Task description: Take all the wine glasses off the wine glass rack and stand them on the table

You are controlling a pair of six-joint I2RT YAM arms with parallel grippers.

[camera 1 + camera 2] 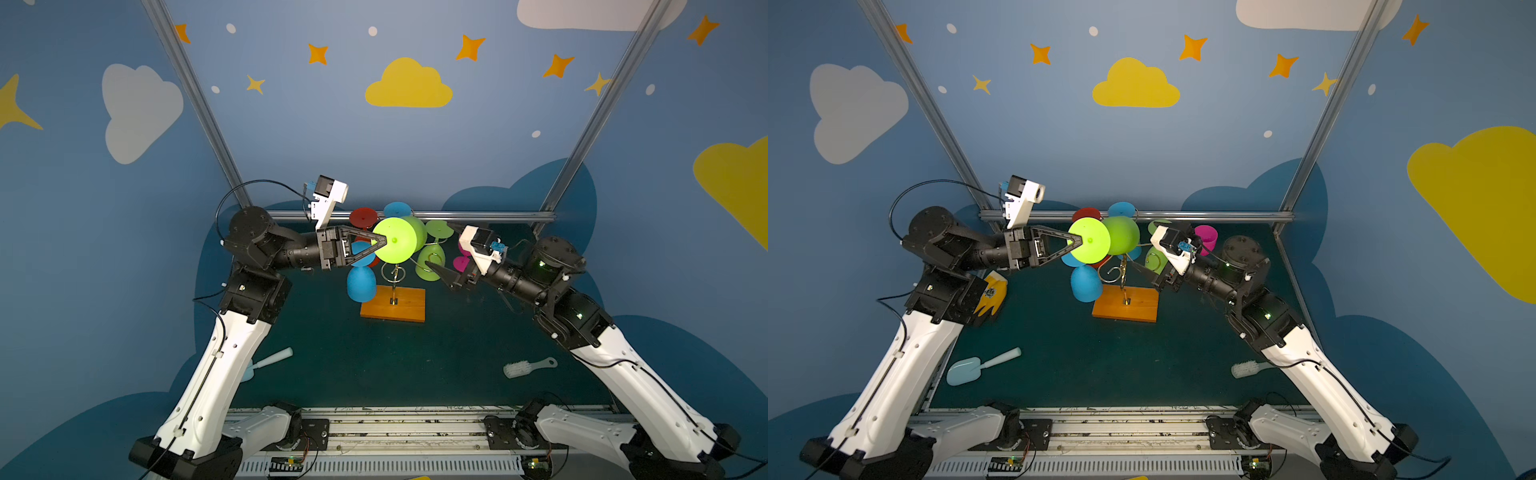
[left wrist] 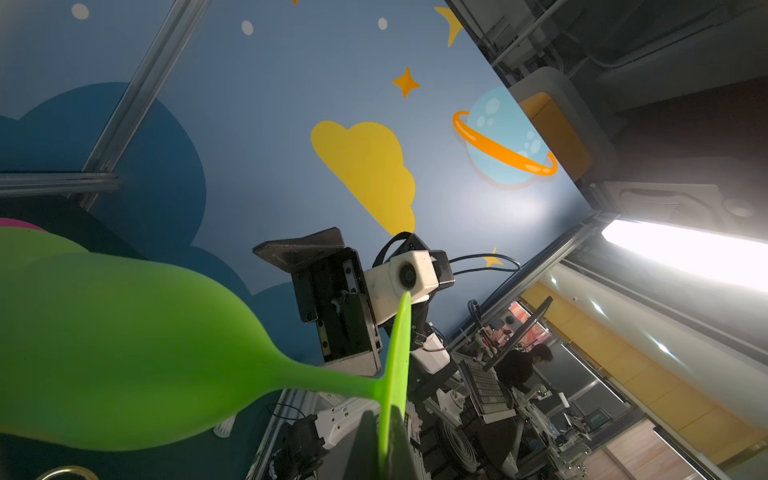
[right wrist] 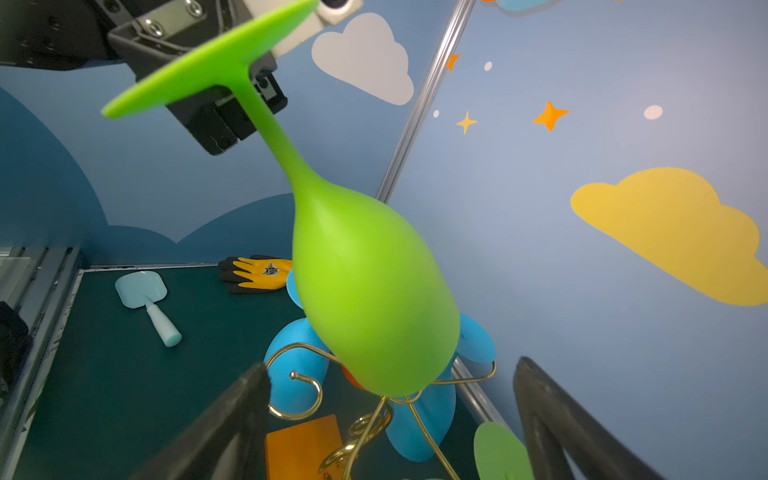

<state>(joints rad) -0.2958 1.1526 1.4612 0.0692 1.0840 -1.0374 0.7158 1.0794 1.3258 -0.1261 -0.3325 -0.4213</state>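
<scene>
Lime-green wine glass [image 1: 397, 241]: foot clamped in left gripper [image 1: 380, 241], seemingly off wine glass rack [image 1: 409, 305]. Right gripper [image 3: 390, 370], 4 o'clock: spread, empty. Next: hold it in place, right gripper closes in on bowl.

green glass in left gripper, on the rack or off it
Off: left gripper pinches the green glass by its foot; its stem is clear of the rack.

White left arm [image 1: 216, 374], black end effector [image 1: 383, 240]

Robot lab — aluminium frame [image 1: 457, 216], cartoon-painted walls [image 1: 332, 145].
</scene>
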